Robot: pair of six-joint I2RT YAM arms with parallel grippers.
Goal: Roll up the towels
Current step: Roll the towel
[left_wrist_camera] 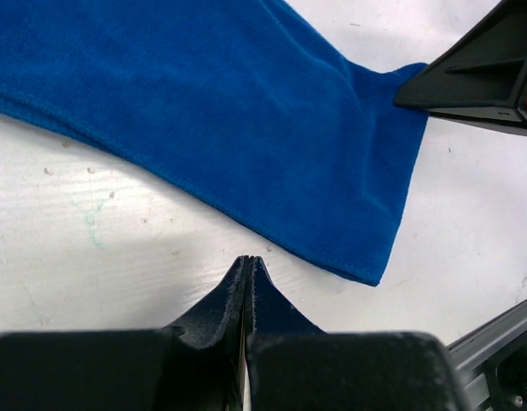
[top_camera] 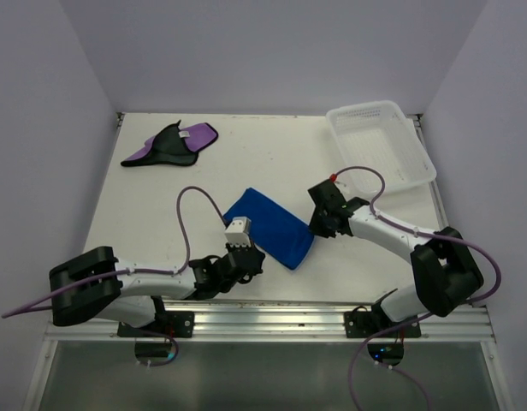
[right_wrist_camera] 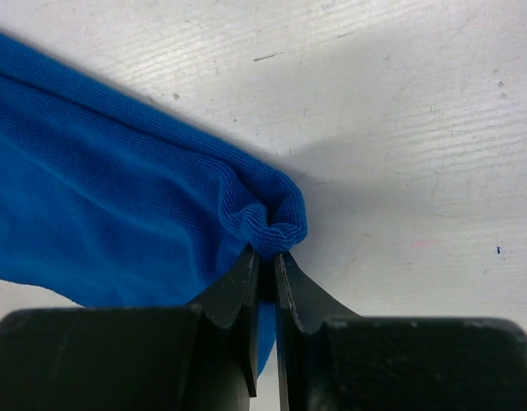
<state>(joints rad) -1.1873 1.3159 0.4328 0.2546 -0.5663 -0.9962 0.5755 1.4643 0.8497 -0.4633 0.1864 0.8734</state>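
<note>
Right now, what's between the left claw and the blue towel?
Only a narrow strip of bare white table. The left wrist view shows the shut left claw just short of the edge of the blue towel.

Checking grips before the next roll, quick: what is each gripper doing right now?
Left gripper: shut, holding nothing.
Right gripper: shut on a bunched corner of the blue towel.

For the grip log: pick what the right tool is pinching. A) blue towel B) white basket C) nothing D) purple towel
A: in the right wrist view the right tool is shut on a bunched fold of the blue towel.
</note>
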